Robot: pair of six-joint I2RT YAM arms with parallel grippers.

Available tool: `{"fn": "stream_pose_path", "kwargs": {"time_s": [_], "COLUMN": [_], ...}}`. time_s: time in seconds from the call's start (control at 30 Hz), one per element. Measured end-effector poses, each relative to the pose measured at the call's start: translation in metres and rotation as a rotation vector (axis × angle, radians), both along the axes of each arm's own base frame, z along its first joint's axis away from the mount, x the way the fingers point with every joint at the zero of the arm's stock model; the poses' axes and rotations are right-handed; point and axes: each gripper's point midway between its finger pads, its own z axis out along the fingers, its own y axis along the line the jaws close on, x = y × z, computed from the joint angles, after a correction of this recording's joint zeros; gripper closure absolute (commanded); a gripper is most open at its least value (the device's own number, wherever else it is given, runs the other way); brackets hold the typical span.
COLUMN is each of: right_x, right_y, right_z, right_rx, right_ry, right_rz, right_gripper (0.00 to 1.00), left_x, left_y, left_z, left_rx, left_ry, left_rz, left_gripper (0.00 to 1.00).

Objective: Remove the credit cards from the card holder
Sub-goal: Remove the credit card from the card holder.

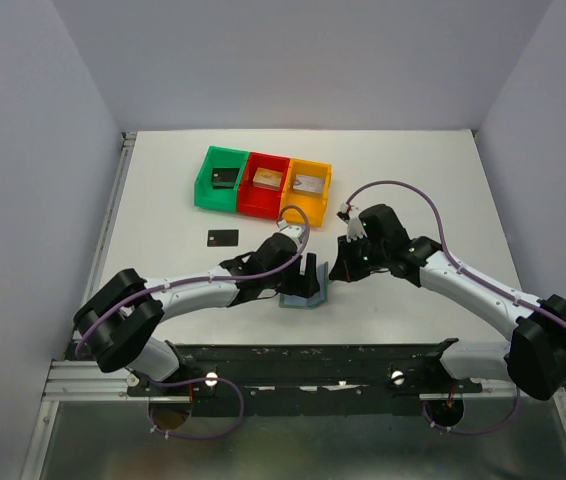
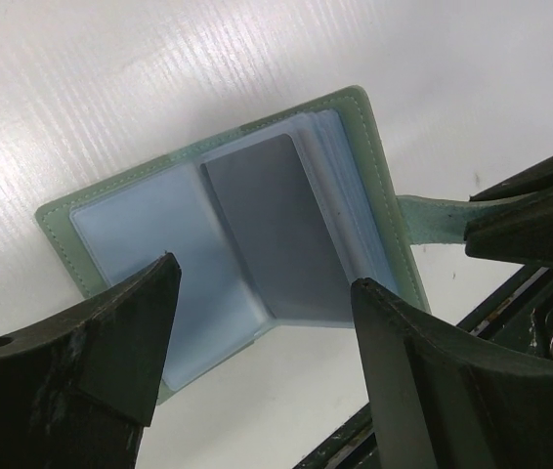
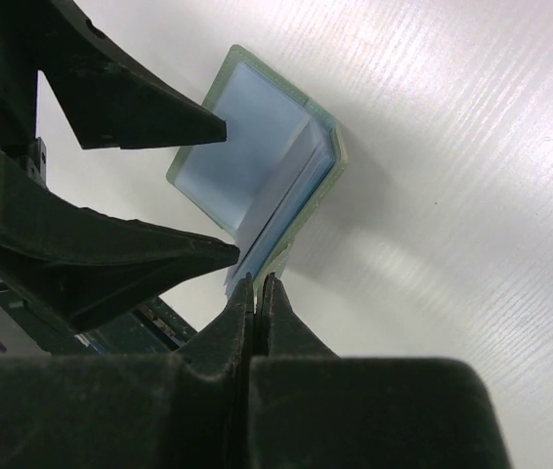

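Note:
The grey-green card holder (image 2: pixel 374 147) lies open on the white table, pale blue pockets up. A grey credit card (image 2: pixel 267 230) shows inside one pocket. My left gripper (image 2: pixel 265 278) is open just above the holder, its fingers (image 3: pixel 149 122) straddling the pockets without touching. My right gripper (image 3: pixel 257 283) is shut on the holder's closing tab (image 2: pixel 433 217) at its right edge. In the top view the holder (image 1: pixel 291 299) sits between the two grippers, left (image 1: pixel 310 275) and right (image 1: pixel 338 268). One black credit card (image 1: pixel 222 237) lies flat on the table to the left.
Green (image 1: pixel 203 186), red (image 1: pixel 247 196) and orange (image 1: pixel 325 182) bins stand in a row behind, each holding a flat card. The black rail of the arm bases (image 1: pixel 313 360) runs along the near table edge, close to the holder.

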Motion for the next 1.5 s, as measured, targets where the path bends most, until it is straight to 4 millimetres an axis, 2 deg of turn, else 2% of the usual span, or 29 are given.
{"fn": "stream_pose_path", "kwargs": {"time_s": [0.37, 1.03, 1.5], "right_x": [0.000, 0.000, 0.000], "right_y": [0.000, 0.000, 0.000], "right_z": [0.000, 0.000, 0.000], "right_rx": [0.001, 0.002, 0.002], "right_ry": [0.001, 0.001, 0.001], "right_rz": [0.002, 0.002, 0.002], "right_gripper": [1.00, 1.00, 1.00], "left_x": [0.001, -0.002, -0.002], "left_y": [-0.002, -0.008, -0.008], "left_z": [-0.007, -0.003, -0.012], "left_rx": [0.014, 0.004, 0.025], "left_ry": [0.014, 0.009, 0.027], "left_rz": [-0.002, -0.019, -0.018], "left_gripper": [0.14, 0.12, 0.17]}}
